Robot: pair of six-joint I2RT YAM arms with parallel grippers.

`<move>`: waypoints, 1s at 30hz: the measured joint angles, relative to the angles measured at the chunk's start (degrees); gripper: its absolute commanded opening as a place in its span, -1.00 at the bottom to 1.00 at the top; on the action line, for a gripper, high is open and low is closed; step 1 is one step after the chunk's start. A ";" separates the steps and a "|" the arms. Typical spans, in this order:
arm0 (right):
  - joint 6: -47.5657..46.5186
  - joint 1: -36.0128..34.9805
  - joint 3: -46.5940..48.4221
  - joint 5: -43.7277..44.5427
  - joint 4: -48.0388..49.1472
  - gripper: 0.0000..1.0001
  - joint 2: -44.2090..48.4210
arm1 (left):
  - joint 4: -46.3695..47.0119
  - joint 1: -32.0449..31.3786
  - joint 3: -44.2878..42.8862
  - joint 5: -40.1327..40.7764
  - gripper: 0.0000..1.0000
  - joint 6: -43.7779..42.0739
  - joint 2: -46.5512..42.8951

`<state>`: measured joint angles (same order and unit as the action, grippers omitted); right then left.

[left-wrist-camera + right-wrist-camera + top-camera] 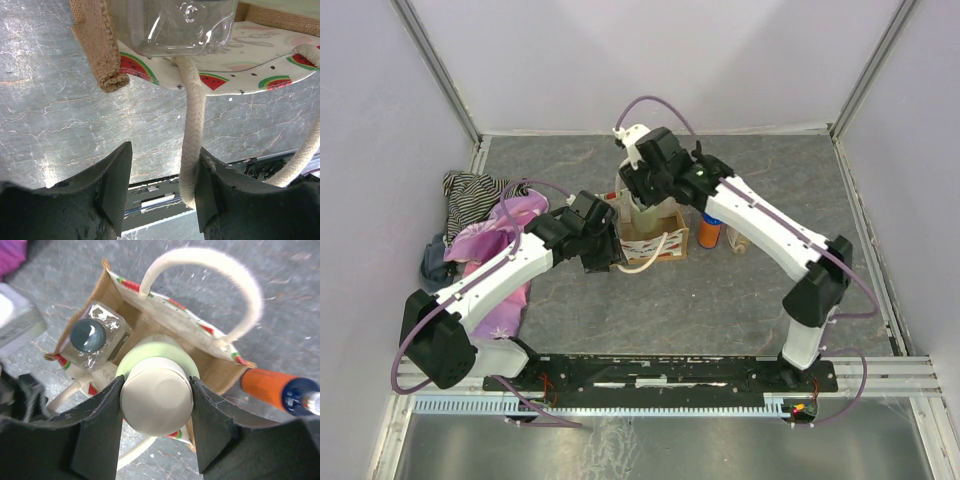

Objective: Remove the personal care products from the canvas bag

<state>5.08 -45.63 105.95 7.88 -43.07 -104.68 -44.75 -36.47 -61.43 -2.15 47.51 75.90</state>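
The canvas bag stands mid-table, tan with a watermelon print and cream rope handles. My right gripper is above it, shut on the cream cap of a pale green bottle that stands partly inside the bag. A clear bottle with a dark cap sits in the bag beside it. An orange bottle with a blue top stands outside, right of the bag. My left gripper is open at the bag's left side; a rope handle rests against one finger.
A beige bottle lies right of the orange one. A striped cloth, a pink cloth and a blue cloth lie heaped at the left. Walls and metal frame posts enclose the table.
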 measured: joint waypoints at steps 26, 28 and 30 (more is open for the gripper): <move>-2.64 6.88 -9.22 16.85 -13.27 -0.24 33.75 | 0.26 0.00 0.00 0.04 0.13 0.00 0.00; -1.53 7.32 -15.89 16.65 -12.37 -0.24 36.44 | 0.35 0.00 0.02 0.04 0.10 0.00 0.00; -0.33 7.72 -21.27 16.52 -11.65 -0.24 38.16 | 0.35 0.00 0.02 0.07 0.10 0.00 0.00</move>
<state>4.75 -37.91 84.68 24.40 -54.72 -66.52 -44.40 -36.47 -61.41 -2.09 47.51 75.90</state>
